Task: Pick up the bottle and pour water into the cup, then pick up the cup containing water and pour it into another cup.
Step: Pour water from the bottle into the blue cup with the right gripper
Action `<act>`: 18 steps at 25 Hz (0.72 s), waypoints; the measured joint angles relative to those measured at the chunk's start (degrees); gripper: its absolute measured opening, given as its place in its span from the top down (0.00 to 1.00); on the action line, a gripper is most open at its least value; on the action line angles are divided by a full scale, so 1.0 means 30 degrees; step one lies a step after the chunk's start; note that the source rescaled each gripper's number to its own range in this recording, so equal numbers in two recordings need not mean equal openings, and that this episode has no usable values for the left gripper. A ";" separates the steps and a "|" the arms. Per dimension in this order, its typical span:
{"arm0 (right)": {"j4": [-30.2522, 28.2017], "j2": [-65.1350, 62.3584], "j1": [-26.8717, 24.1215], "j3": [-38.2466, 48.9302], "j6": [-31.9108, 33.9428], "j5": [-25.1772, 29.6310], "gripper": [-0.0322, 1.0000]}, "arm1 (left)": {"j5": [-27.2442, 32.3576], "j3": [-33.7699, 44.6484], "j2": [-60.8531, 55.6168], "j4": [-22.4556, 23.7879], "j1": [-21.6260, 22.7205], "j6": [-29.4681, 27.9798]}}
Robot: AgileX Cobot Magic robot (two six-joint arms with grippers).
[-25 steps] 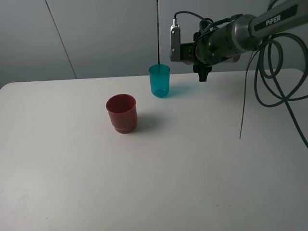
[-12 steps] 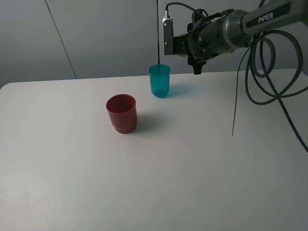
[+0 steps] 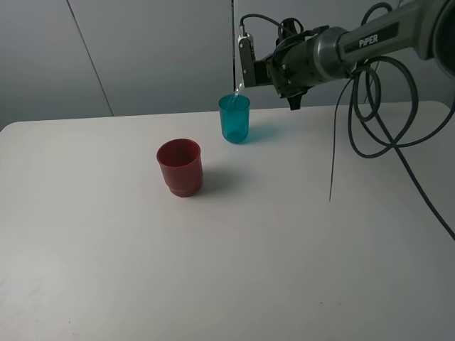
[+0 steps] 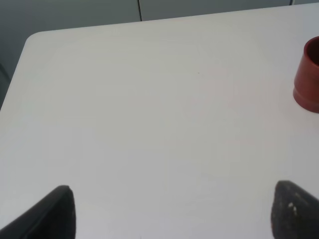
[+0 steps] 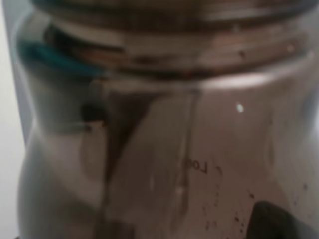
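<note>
While above cup (image 3: 234, 121), bottle (image 5: 164, 149) within hand (image 3: 284, 74)

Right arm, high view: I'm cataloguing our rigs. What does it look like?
The right arm is a grey metallic tube lettered PiPER in white, ending in a black wrist. A small silver camera box sits at its tip, and black cables loop loosely beneath it.

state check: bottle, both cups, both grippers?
Bottle, held in the right gripper, apparently tipped to pour.
Right gripper, shut on the bottle, above the teal cup.
Teal cup, upright on the table; a thin stream seems to fall into it; level unclear.
Red cup, upright, apart from the teal cup, nothing touching it.
Left gripper, open, empty.
</note>
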 joint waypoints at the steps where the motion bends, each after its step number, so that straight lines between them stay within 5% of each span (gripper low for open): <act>1: 0.0000 0.0000 0.0000 0.0000 -0.0038 0.0093 0.97 | 0.0000 0.0000 0.0000 0.0000 0.0000 0.0000; 18: 0.0000 -0.1030 0.0121 0.0897 -0.0405 0.0646 0.97 | 0.0000 0.0000 0.0000 0.0000 0.0000 0.0000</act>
